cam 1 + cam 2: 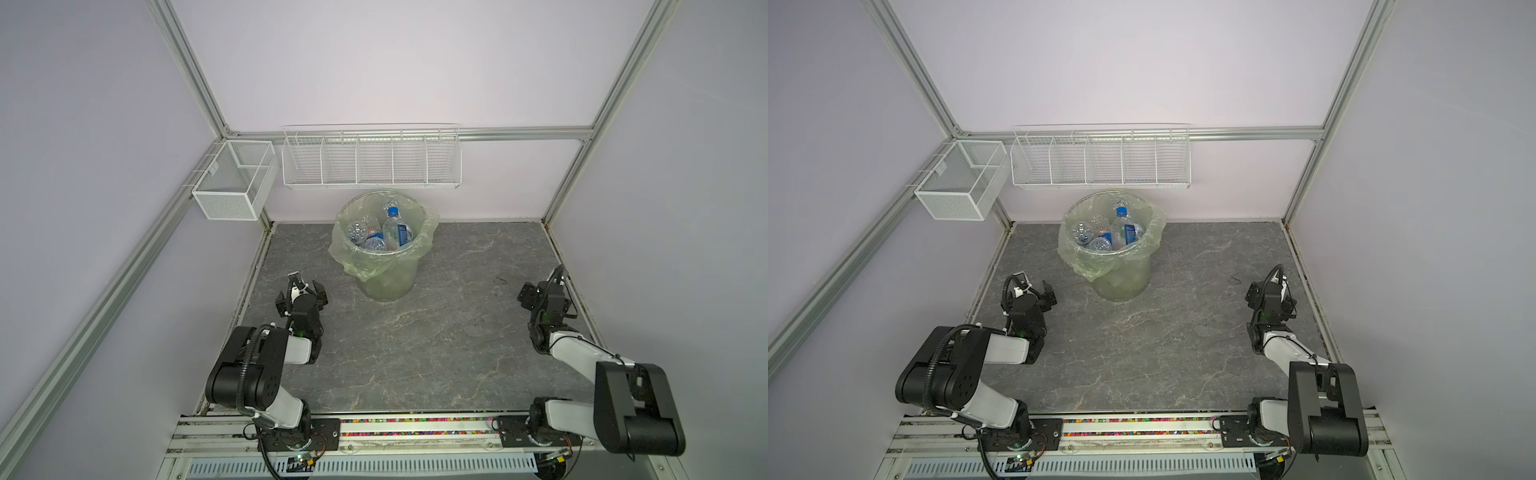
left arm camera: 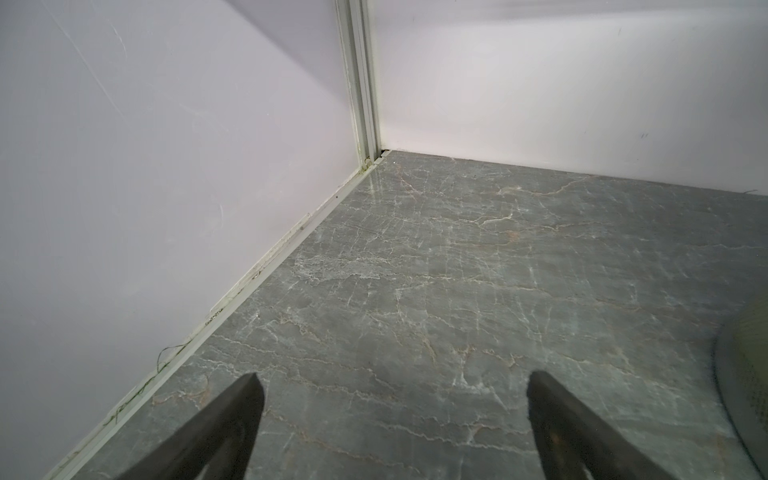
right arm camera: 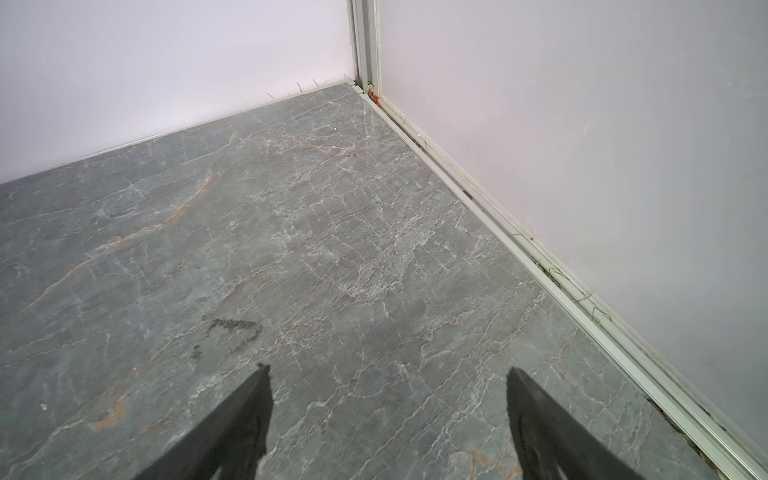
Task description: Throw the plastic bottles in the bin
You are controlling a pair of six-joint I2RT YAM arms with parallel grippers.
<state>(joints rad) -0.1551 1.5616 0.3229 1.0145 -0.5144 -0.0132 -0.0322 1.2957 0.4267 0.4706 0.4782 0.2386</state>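
Far left, hung on the frame: a white mesh basket (image 1: 232,183). Beside it, along the back wall, a long wire rack (image 1: 370,160).

Left tool (image 1: 302,291): low over the grey marbled tabletop (image 1: 415,345), close to the left wall. Fingers (image 2: 232,419) spread wide apart, gripping nothing. The left wrist view shows only bare tabletop between them, with the back left corner ahead.

Bin (image 1: 386,286): upright at back centre of the tabletop, just below the wire rack, with a pale green bag folded over its rim. It sits ahead of the left tool and to its right, apart from it. A sliver of its curved wall shows at the edge of the left wrist view.

Bottles (image 1: 395,230): heaped inside the bin in both top views. They are clear, several with blue labels. One with a blue cap leans near the far rim. All lie well above and apart from either tool.

Right tool (image 3: 388,374): low over the tabletop near the right wall, facing the back right corner. Fingers wide apart, bare tabletop between them. The bin stands well off to its left.
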